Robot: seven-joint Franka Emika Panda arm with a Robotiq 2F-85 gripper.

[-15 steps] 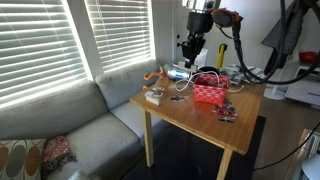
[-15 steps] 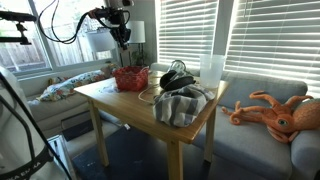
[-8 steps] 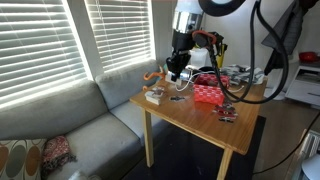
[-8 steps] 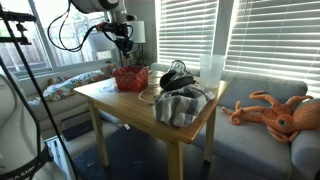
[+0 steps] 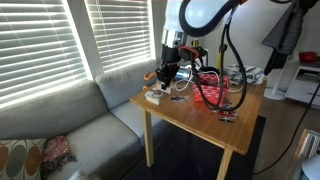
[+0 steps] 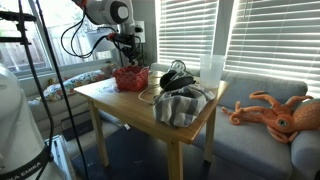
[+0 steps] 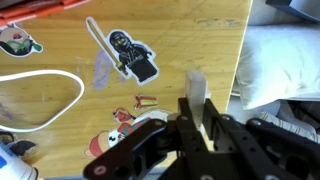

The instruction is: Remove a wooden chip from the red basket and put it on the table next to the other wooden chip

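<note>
My gripper (image 7: pixel 199 120) is shut on a small pale wooden chip (image 7: pixel 197 86), which sticks out beyond the fingertips above the table top (image 7: pixel 190 35) near its edge. In both exterior views the gripper (image 5: pixel 165 76) (image 6: pixel 127 55) hangs over the honey-coloured table (image 5: pixel 190 118) (image 6: pixel 125 102), beside the red basket (image 5: pixel 210 92) (image 6: pixel 130 78) and apart from it. The other wooden chip (image 5: pixel 155 97) lies on the table corner just below the gripper. The basket's contents cannot be seen.
An orange object (image 5: pixel 150 77) lies on the sofa, and cables lie at the table's back edge. A grey cloth (image 6: pixel 181 105), a black rounded object and a white cup (image 6: pixel 212 68) occupy one end. Stickers (image 7: pixel 130 55) and a white cord (image 7: pixel 50 85) are on the table top. A grey sofa (image 5: pixel 70 125) is beside the table.
The arm has swung away from above the red basket toward the table corner with the other chip, and come lower, holding the chip.
</note>
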